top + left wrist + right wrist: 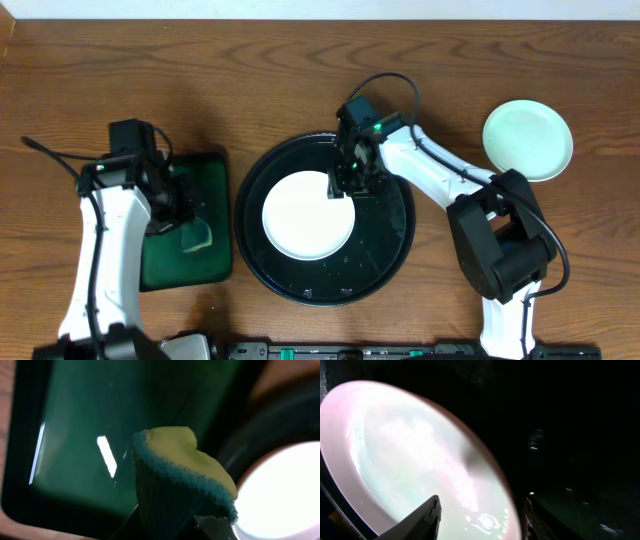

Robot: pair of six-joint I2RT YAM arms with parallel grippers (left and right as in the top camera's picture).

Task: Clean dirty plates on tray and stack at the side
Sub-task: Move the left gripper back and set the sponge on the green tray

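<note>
Now 1 white plate (305, 220) lies flat on the black tray (385, 255), a little toward the tray's left edge. The right fingers (427, 519) stand apart, 1 over the plate and 1 over the bare tray, so the far-right part of the plate's rim passes between them. They do not pinch it. From these fingers the plate spreads away toward the left and near side. Being round, it has no long axis, so only the rim matters for a grasp.

The right arm is clearly the nearer one. The left fingers (215, 527) are closed on a yellow and blue-green sponge (175, 470), above the green tray (165, 265) at the left of the worktop (80, 80).

A second plate (528, 140), faintly greenish, rests near the far right corner of the worktop. I judge that the stack belongs there, but the next move probably grips the rim of the plate on the black tray.
</note>
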